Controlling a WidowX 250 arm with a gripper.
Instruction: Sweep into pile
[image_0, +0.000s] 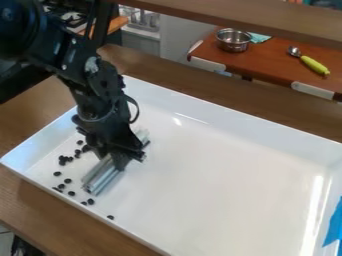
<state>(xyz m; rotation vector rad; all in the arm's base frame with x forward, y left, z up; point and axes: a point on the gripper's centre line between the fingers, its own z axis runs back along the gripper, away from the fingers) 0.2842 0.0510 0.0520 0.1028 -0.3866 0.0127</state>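
The gripper (124, 156) is closed around the grey bar (102, 176), long side toward the black beans (67, 180), presumably for sweeping.

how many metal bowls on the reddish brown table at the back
1. The bowl is near the table's left end, beside a teal cloth. The wooden beam could hide more.

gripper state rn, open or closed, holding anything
Gripper: closed, holding a silvery-grey bar against the white tray.
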